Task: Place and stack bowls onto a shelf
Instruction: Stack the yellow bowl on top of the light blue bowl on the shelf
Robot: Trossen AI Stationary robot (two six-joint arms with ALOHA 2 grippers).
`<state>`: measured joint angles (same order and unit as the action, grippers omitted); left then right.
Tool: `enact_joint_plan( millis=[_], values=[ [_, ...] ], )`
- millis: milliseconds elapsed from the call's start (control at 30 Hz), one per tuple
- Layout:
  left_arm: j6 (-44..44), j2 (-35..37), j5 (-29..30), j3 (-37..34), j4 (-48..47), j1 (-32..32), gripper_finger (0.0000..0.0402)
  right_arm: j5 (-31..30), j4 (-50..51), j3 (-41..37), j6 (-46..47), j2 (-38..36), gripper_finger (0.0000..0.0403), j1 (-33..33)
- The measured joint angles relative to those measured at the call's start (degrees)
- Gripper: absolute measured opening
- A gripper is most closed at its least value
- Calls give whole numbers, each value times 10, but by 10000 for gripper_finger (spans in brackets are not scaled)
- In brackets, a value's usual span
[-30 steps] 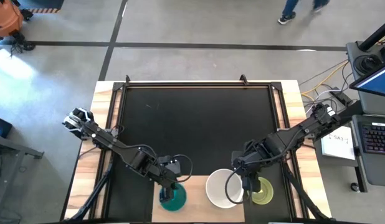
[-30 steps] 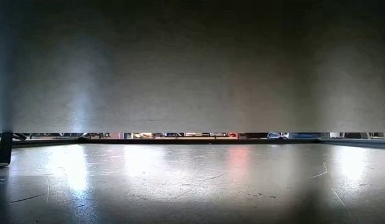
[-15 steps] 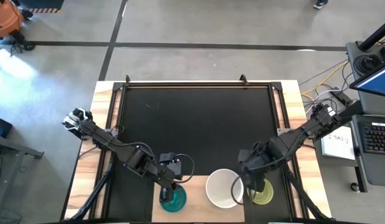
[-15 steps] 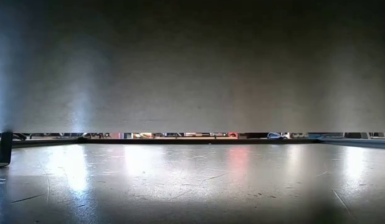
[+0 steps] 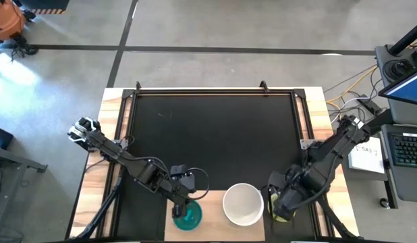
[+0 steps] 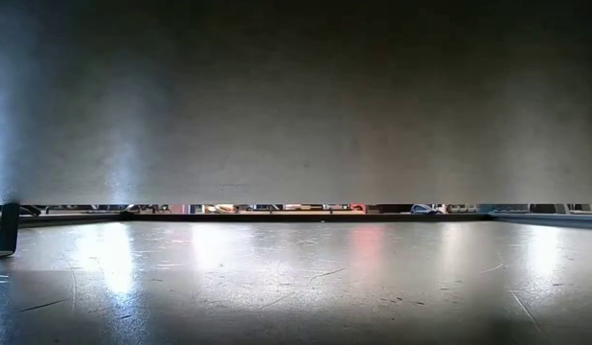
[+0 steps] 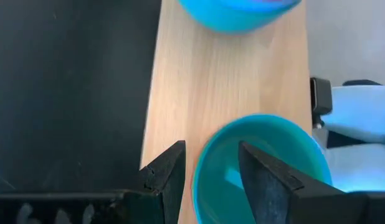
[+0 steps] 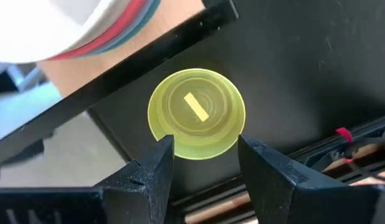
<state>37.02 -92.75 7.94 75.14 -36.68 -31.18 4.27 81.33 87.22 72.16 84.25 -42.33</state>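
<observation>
A teal bowl [image 5: 189, 216] [image 7: 273, 155] sits on the light-wood shelf [image 5: 212, 228] [image 7: 223, 81] at the table's near edge. My left gripper [image 5: 183, 201] [image 7: 211, 146] is open over its rim. On the shelf's right end stands a stack of bowls with a white bowl [image 5: 243, 204] [image 8: 49, 25] on top; red and teal rims show beneath it. A yellow-green bowl [image 5: 284, 216] [image 8: 195, 109] rests on the black mat right of the shelf. My right gripper [image 5: 279, 206] [image 8: 205, 142] hangs open above it, one finger on either side. My left gripper comes from above at the teal bowl's rim [image 7: 199, 180] on the far side. One finger is over the bowl's inside and one is outside it. I cannot tell whether either finger touches the rim. The bowl rests on the shelf.
The large black mat [image 5: 212, 142] covers the table's middle and far part. A dark frame rail [image 8: 118, 68] runs between the shelf and the yellow-green bowl. A cyan bowl [image 7: 236, 12] of the stack is beyond the teal one. In the low view a grey panel [image 6: 296, 105] blocks the scene.
My right gripper has left the white bowl's right rim and swung toward the table's near right, ending over the yellow-green bowl. The white bowl has stayed on the stack. My left gripper has kept its place at the teal bowl.
</observation>
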Motion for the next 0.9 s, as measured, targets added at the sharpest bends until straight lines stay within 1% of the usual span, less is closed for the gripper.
enact_joint_plan(
  millis=[133,233,400,567,667,767,900],
  values=[
    [-17,0,20,11,7,0,130,-25,-8,-1,62,25,166,-34],
    [-13,0,20,21,3,0,130,-15,-10,-1,94,51,166,-54],
    [-28,0,21,41,0,0,130,45,-10,-1,92,80,166,-81],
    [-49,0,22,59,-5,0,130,47,-7,-11,74,82,166,-100],
    [-58,0,25,66,-8,0,130,46,-7,-44,82,71,164,-107],
    [-62,0,27,68,-9,0,130,48,-22,-86,109,52,164,-110],
    [-63,0,27,68,-9,0,130,48,-125,-153,115,19,164,-110]
  ],
)
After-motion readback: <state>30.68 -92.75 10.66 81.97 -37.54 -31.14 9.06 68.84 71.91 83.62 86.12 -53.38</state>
